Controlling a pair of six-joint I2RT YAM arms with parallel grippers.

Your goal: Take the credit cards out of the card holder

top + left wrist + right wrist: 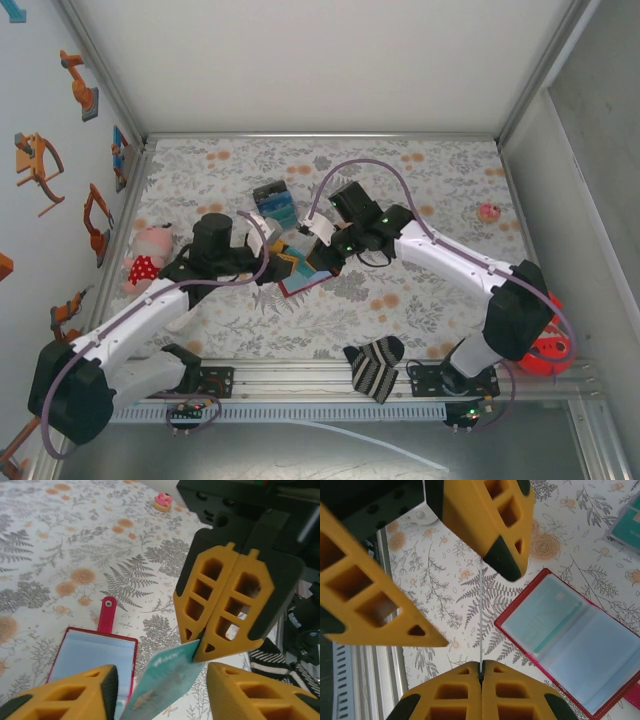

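Floral cloth covers the table point(420, 300), where the red holder point(575, 645) lies open and flat. Just beside it, in the air, the right hand point(200, 647) is clamped together on a corner of a teal card point(167, 685), and the left hand point(472, 604) has its fingers apart, one on each side of this card and not touching it. I think the risk is in the passing: if the right hand lets go before the left grips firmly, the thin card can slip and fall.
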